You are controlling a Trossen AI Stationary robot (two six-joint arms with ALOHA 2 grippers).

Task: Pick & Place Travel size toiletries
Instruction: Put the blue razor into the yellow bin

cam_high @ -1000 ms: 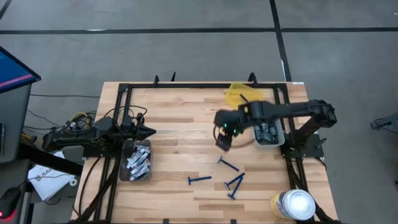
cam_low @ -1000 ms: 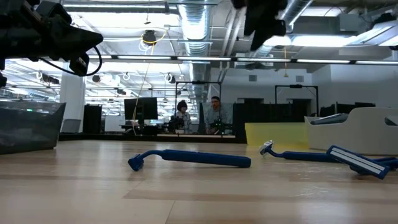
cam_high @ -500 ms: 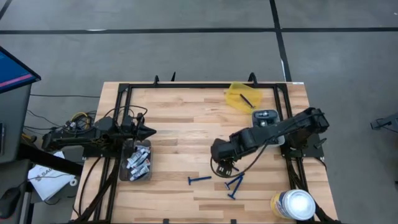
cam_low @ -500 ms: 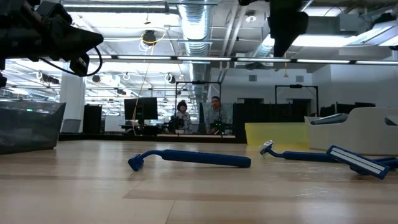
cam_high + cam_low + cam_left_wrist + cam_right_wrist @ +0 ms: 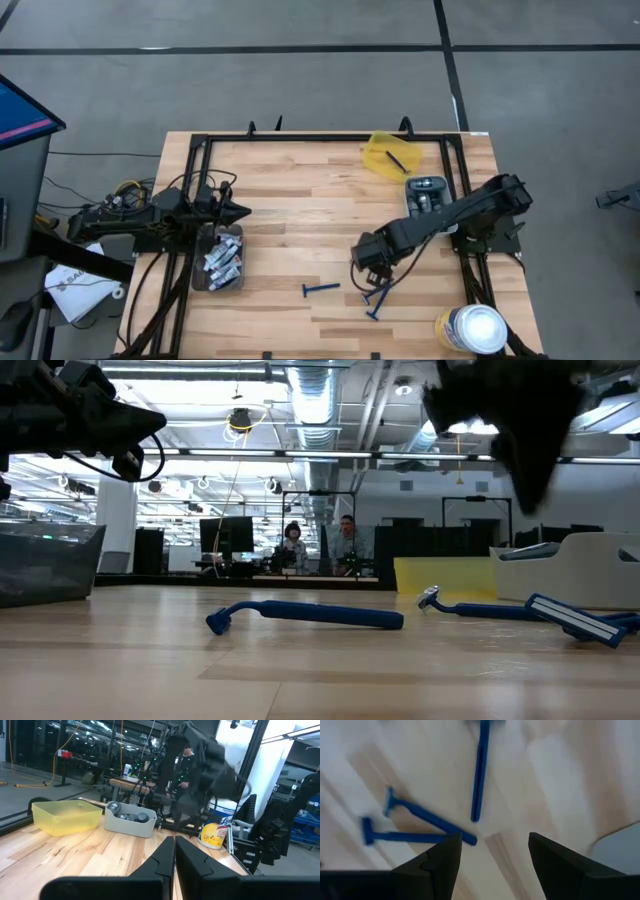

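Since a second ago the right gripper has swung nearer and lower, fingers spread and empty above the razors; far left, the left gripper waits pressed shut. Razors look light, stiff, low-lying: best pinched mid-handle.

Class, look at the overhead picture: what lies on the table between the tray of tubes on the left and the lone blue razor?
Nothing: in the high view, only bare wood separates the tray of tubes from the lone razor.
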